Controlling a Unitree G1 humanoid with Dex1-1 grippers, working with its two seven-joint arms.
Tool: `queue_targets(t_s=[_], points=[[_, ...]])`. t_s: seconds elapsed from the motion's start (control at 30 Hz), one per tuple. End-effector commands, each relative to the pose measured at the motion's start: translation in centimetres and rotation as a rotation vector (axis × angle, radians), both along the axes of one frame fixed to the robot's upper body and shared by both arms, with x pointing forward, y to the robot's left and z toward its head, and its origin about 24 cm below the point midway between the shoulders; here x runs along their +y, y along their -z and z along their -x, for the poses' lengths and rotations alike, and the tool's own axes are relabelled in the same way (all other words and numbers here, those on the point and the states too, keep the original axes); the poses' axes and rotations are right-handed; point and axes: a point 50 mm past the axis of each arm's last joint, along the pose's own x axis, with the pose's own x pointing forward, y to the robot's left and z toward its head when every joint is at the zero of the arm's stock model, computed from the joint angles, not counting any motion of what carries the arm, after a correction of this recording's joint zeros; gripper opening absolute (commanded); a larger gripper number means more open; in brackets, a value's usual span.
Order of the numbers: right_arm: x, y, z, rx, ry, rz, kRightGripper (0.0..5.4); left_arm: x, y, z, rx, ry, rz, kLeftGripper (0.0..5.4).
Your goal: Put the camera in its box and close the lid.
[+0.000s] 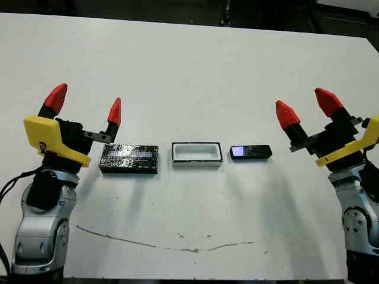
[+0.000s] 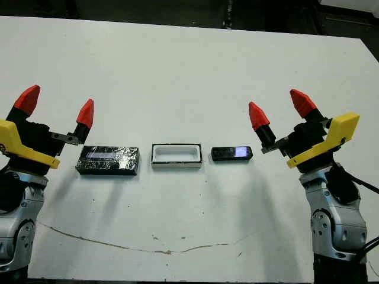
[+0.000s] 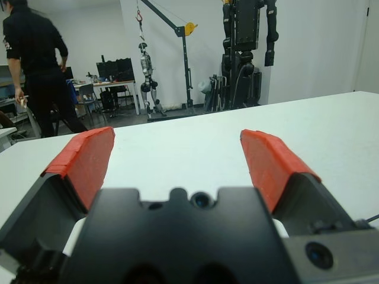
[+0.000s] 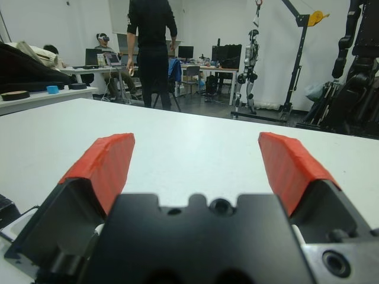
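Across the middle of the frame you see three items in a row on the white bench (image 1: 189, 71), none touching. The lid (image 1: 129, 158) lies at centre left, its pale stripe facing up. The box (image 1: 196, 154) sits in the centre, uncovered, its pale hollow showing. The camera (image 1: 251, 152) lies just right of the box, screen end nearest the box. Your left end effector (image 1: 86, 108) hangs at the left edge, fingers spread and holding nothing, one red tip just above the lid's left end. Your right end effector (image 1: 308, 108) at the right edge is likewise spread and unloaded, near the camera. Beyond the bench, a person (image 4: 151, 41) stands.
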Motion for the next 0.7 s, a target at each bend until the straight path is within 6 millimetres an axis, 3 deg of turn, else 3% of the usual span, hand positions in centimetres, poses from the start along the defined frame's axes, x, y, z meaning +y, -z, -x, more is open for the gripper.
queue_targets(t_s=[0.03,0.43,0.7], points=[[-0.2,0.5,0.1,0.034,0.0,0.002,5.39,0.1,0.4,0.0,0.016,-0.008,-0.005,5.4],[-0.3,0.2,-0.1,0.067,-0.041,0.052,5.39,0.1,0.5,0.0,0.01,-0.014,-0.025,5.4],[-2.5,-2.8,-2.2,0.107,-0.252,0.295,5.39,0.1,0.6,0.0,0.016,-0.019,-0.018,5.4]])
